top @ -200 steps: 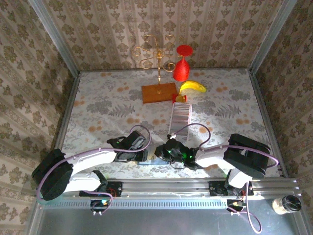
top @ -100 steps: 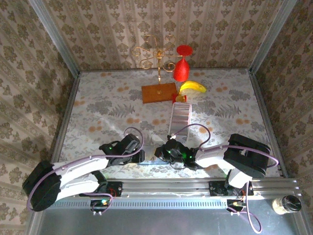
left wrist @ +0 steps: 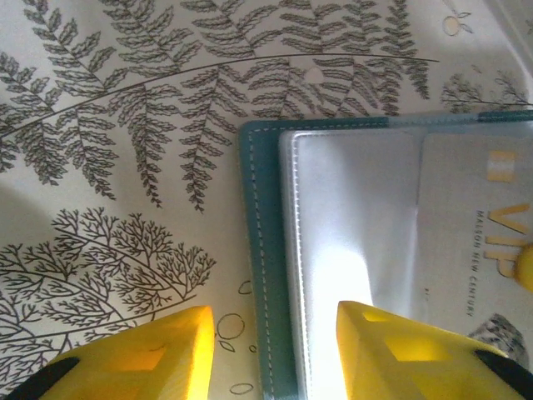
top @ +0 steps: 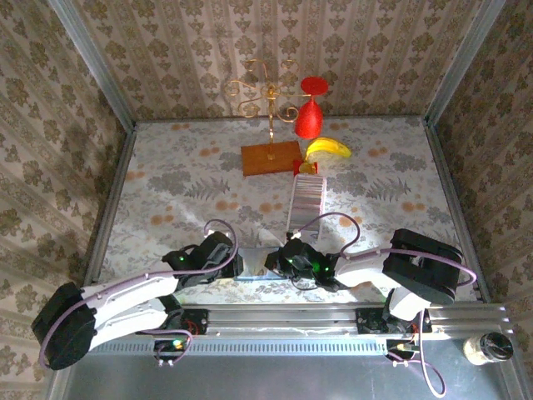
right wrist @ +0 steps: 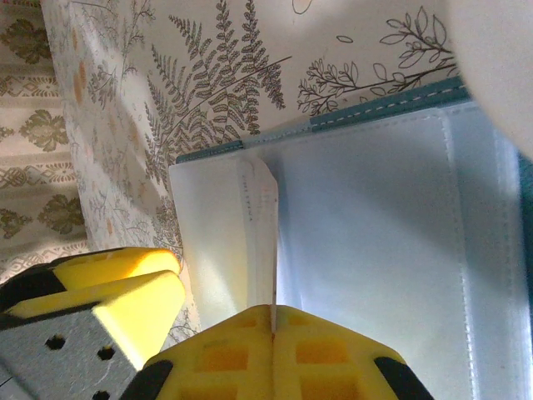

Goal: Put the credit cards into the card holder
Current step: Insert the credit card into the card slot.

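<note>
The table (top: 166, 183), covered in a floral cloth, is taking up most of the top view. The left arm (top: 133, 287) and the right arm (top: 375, 262) are reaching toward each other along its near edge. At the far side an orange-brown wooden block (top: 271, 157) is carrying a gold candle stand (top: 268, 92). A red glass (top: 309, 117) and a banana (top: 327, 148) are sitting just beside it.

The row of credit cards (top: 306, 200) is standing edge-on in a long white rack, running from near the banana toward the arms. The teal card holder (left wrist: 260, 250) is lying open and flat on the cloth at the near middle of the table, between the two grippers, with its clear pockets (right wrist: 375, 233) facing up. A VIP card (left wrist: 491, 250) is being held above the holder.

The left gripper (left wrist: 275, 358) is hovering with its jaws apart, holding nothing. One yellow finger (left wrist: 158, 354) is hanging over the cloth and the other is hanging over the clear pocket, so the stitched teal edge is lying between them. Whether they are touching the surface cannot be told.

The right gripper (right wrist: 273, 350) is pinching the thin white VIP card (right wrist: 266, 233) between its closed jaws. The card is pointing edge-on at the inner edge of the holder's left clear pocket.
</note>
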Robot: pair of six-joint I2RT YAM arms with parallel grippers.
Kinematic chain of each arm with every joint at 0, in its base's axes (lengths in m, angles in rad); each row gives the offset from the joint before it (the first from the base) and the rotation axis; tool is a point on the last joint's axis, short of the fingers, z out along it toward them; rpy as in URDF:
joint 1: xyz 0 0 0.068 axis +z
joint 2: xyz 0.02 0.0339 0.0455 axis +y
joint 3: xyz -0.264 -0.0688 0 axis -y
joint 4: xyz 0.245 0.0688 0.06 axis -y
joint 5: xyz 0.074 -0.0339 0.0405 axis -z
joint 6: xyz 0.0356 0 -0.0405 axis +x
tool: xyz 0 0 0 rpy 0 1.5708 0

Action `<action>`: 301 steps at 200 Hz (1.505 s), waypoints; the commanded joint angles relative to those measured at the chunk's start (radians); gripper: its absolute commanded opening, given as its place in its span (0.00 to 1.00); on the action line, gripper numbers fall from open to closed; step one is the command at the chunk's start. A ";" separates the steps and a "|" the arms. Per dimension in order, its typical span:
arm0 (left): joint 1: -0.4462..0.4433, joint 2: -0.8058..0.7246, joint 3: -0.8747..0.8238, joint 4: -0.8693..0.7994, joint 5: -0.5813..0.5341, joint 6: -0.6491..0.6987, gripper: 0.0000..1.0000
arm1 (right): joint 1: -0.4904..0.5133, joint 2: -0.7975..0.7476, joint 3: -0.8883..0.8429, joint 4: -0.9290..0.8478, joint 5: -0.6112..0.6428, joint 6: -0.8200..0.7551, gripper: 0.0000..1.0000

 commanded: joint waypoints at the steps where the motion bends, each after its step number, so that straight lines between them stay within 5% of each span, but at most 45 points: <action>1: 0.014 0.038 -0.011 0.018 0.020 -0.013 0.39 | 0.010 0.009 -0.022 -0.025 -0.026 0.004 0.00; 70: 0.014 0.113 -0.003 0.037 0.041 -0.004 0.28 | 0.010 0.050 -0.027 0.087 -0.063 0.006 0.00; 135: 0.014 0.088 -0.002 -0.022 0.010 -0.005 0.28 | 0.010 0.067 -0.055 0.154 -0.055 0.001 0.00; 149: 0.015 0.085 -0.002 -0.031 0.009 -0.007 0.29 | 0.011 0.067 -0.045 0.098 -0.057 -0.008 0.13; 198: 0.015 0.072 -0.002 -0.049 0.005 -0.004 0.29 | 0.010 0.019 0.017 -0.157 -0.041 -0.076 0.23; 218: 0.015 0.064 0.000 -0.062 -0.003 -0.002 0.28 | 0.010 -0.022 0.035 -0.268 -0.013 -0.109 0.36; 301: 0.015 0.045 -0.020 -0.037 0.019 0.002 0.24 | 0.010 0.037 0.144 -0.334 -0.034 -0.166 0.18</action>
